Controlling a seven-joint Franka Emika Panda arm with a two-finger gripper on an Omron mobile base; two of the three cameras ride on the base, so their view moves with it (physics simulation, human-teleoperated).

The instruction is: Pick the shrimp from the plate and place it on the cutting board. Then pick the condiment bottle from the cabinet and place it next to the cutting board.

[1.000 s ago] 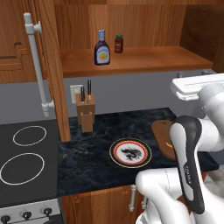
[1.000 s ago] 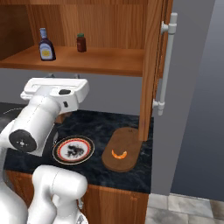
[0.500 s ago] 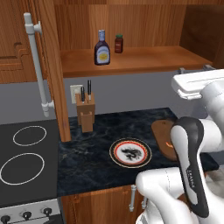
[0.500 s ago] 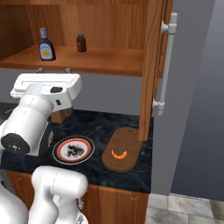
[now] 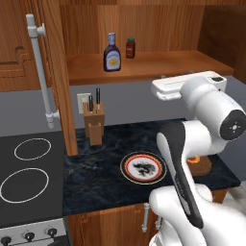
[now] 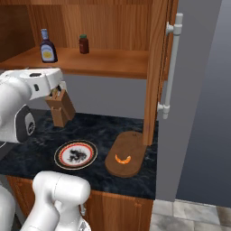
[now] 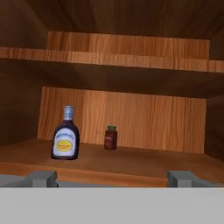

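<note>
The condiment bottle (image 7: 65,140) stands upright on the cabinet shelf (image 7: 140,161), ahead and left of my gripper (image 7: 111,178). The fingertips (image 7: 41,177) are spread wide, open, with nothing between them. The bottle (image 5: 112,53) (image 6: 47,46) is at the shelf's left end. My white hand (image 5: 185,87) hovers above the counter, at about shelf height. The shrimp (image 6: 122,159) lies on the brown cutting board (image 6: 131,142). The arm covers most of the board (image 5: 205,166) in the left base view. The plate (image 5: 124,168) (image 6: 58,155) sits bare beside the board.
A squat red jar (image 7: 110,138) (image 5: 130,48) stands right of the bottle. A wooden knife block (image 5: 94,124) (image 6: 60,108) rests against the wall. Open cabinet doors with white bar handles (image 5: 41,72) (image 6: 171,67) flank the shelf. A stove top (image 5: 29,168) lies left.
My hand has swung left and now faces the cabinet shelf. The jaws have stayed open. The shrimp still lies on the board.
</note>
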